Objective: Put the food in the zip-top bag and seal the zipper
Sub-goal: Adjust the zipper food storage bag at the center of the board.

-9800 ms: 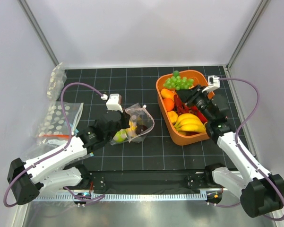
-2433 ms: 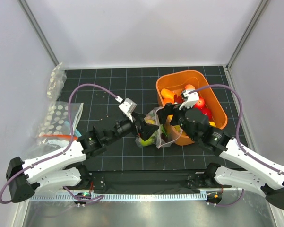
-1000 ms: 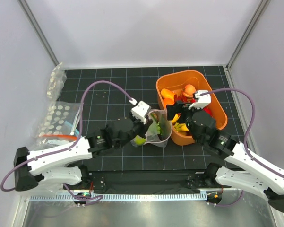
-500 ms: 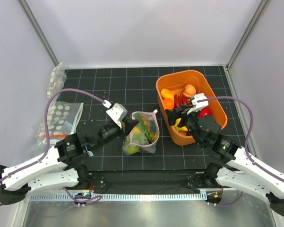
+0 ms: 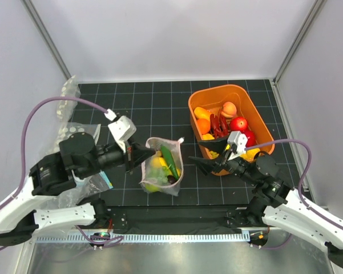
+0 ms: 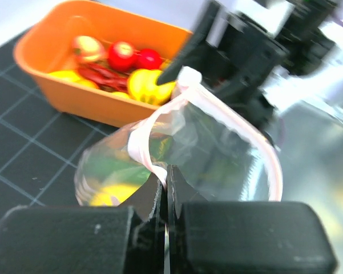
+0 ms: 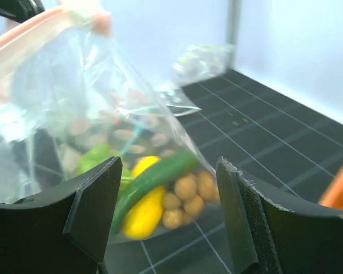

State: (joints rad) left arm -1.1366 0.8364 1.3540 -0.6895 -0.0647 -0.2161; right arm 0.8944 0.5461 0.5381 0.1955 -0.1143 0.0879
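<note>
The zip-top bag (image 5: 161,169) hangs open above the black mat, with yellow, green and brown nut-like food (image 7: 160,191) inside. My left gripper (image 5: 150,154) is shut on the pink zipper strip (image 6: 154,171) at the bag's left rim and holds it up. My right gripper (image 5: 201,150) is open and empty, just right of the bag, between it and the orange tub (image 5: 257,111). In the right wrist view the bag (image 7: 103,114) fills the space ahead of my open fingers (image 7: 97,205). More food (image 5: 238,124) lies in the tub.
Spare dotted bags (image 5: 74,137) lie at the left, under my left arm, with another (image 5: 67,94) at the far left corner. The orange tub (image 6: 103,108) sits to the right of the bag. White walls enclose the mat.
My left arm has drawn back to the left, taking the bag's rim with it. My right gripper has pulled back from the tub toward the near edge, open.
</note>
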